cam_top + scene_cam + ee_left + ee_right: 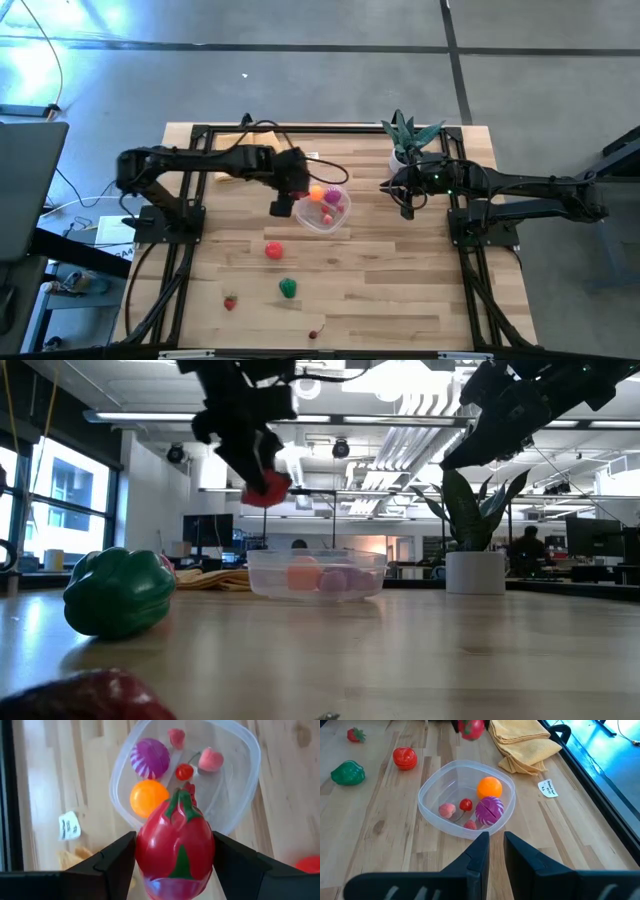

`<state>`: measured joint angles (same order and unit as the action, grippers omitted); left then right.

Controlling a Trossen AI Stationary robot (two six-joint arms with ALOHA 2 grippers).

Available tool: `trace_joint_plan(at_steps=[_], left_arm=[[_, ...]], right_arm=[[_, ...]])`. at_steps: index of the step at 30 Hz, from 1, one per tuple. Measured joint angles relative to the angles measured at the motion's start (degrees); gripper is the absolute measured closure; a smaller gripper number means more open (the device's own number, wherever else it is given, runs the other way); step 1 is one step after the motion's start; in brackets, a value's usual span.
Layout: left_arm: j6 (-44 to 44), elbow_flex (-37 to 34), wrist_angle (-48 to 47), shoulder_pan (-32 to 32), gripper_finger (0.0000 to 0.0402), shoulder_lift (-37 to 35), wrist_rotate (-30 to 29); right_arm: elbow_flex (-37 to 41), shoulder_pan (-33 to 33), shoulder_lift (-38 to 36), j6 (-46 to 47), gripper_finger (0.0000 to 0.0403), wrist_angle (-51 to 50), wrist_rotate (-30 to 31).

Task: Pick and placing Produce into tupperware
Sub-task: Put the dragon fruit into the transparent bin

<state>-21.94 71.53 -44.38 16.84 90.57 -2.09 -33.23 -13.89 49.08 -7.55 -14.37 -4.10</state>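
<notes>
Our left gripper (175, 870) squeezes a red fruit (174, 851) just above the edge of the clear tub (240, 780), so letting go early could bounce it out onto the table.

dark jointed arms (200, 165), black angular fingers (112, 862)

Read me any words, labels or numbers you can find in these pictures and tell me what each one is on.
Small white tag on the table, beside the folded yellow cloth: it carries dark handwriting, too small and blurred to read.
The same tag in the left wrist view: also unreadable.
No other text, brand or number can be read.
</notes>
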Motion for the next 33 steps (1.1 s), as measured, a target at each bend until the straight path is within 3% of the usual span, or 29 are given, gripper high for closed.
trace_joint_plan(at_steps=[7, 12, 33], left_arm=[[-2.6, 6.5, -0.4, 0.0, 0.0172, 8.5, 2.4], [-3.3, 7.3, 1.0, 0.0, 0.0172, 12.8, 3.0], [-3.5, 7.3, 4.5, 0.0, 0.0172, 18.1, 3.6]], right_arm=[[0.0, 0.0, 0.0, 0.0, 0.0357, 0.0, 0.0], [0.0, 0.0, 0.0, 0.0, 0.0357, -0.1, 0.0], [0.0, 0.0, 0.0, 0.0, 0.0357, -0.1, 0.0]])
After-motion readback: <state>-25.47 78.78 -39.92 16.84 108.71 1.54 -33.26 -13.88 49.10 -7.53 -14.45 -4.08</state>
